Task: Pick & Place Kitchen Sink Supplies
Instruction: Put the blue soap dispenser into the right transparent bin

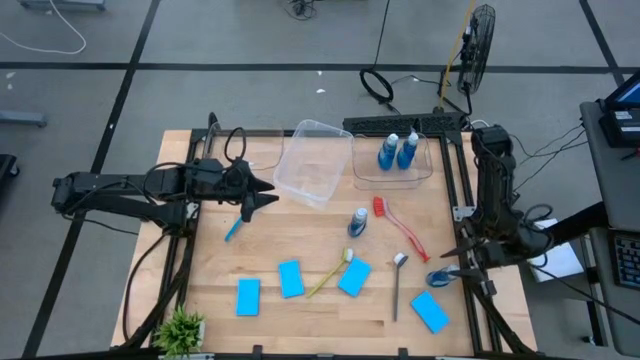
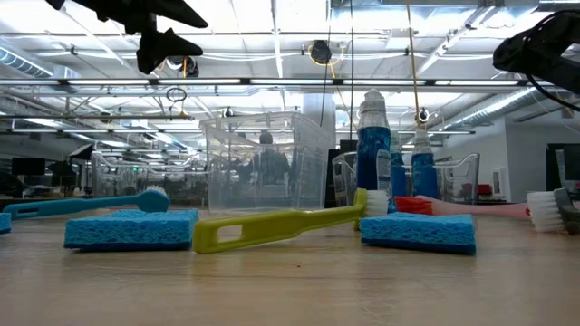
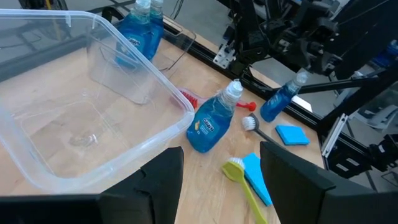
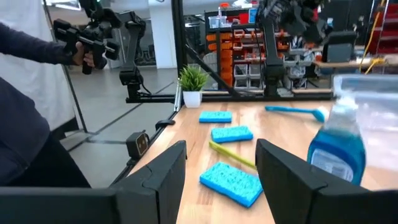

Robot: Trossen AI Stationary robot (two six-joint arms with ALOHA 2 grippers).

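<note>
My left gripper (image 1: 270,195) (image 3: 221,149) hovers open, high above the table beside an empty clear tub (image 1: 310,160). A second tub (image 1: 428,172) holds two blue bottles (image 1: 396,151). A third bottle (image 1: 358,222) (image 3: 213,122) stands mid-table. The fourth bottle (image 1: 440,278) (image 3: 283,99) stands upright at the right edge, just beside my open right gripper (image 1: 446,262) (image 4: 221,146), which has nothing between its fingers. Several blue sponges (image 1: 291,278) and the blue (image 1: 232,228), yellow (image 1: 330,275), red (image 1: 400,226) and grey (image 1: 398,285) brushes lie flat on the wood.
A green potted plant (image 1: 182,328) stands at the near left corner. Metal frame rails (image 1: 462,190) run along the table's sides. Bare wood shows at the near edge, right of the plant. In the right wrist view a person's dark sleeve (image 4: 25,124) shows beyond the table.
</note>
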